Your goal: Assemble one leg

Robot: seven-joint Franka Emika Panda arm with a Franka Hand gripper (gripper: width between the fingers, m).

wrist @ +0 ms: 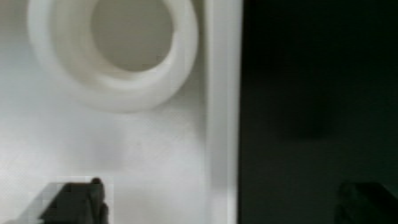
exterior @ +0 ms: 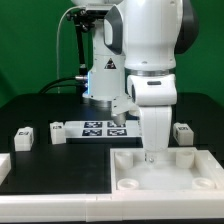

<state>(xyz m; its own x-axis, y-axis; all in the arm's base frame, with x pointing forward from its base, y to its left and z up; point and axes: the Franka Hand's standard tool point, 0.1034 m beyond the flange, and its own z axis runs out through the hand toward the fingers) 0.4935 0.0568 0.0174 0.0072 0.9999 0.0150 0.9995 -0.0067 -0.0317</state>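
Gripper [exterior: 150, 152] fingers stand wide apart with nothing clamped between them. In the wrist view the 2 dark fingertips [wrist: 73, 203] show far from each other, 1 over white plastic and the other over black table. In the exterior view the gripper reaches straight down to the far wall of the tray [exterior: 170, 172].

The leg [exterior: 182, 132], a small white block with a black-and-white marker on its face, lies on the black table [exterior: 60, 165] at the exterior view's right. It sits just beside the arm's [exterior: 150, 50] lower white housing and just behind the tray's far right corner, apart from the gripper and not held. A second leg [exterior: 22, 138] lies well apart at the exterior view's left. A third small white block [exterior: 56, 130] with a marker sits just beside the left end of the marker board [exterior: 97, 128]; whether they touch I cannot tell.

The tray is a large white recessed part lying at the front of the table, right of centre in the exterior view. The wrist view shows 1 round recess [wrist: 128, 45] in its white surface and a straight edge where the plastic gives way to the table. Another white part [exterior: 5, 168] shows at the exterior view's left edge, cut off by the picture. A green wall [exterior: 25, 50] stands behind the arm.
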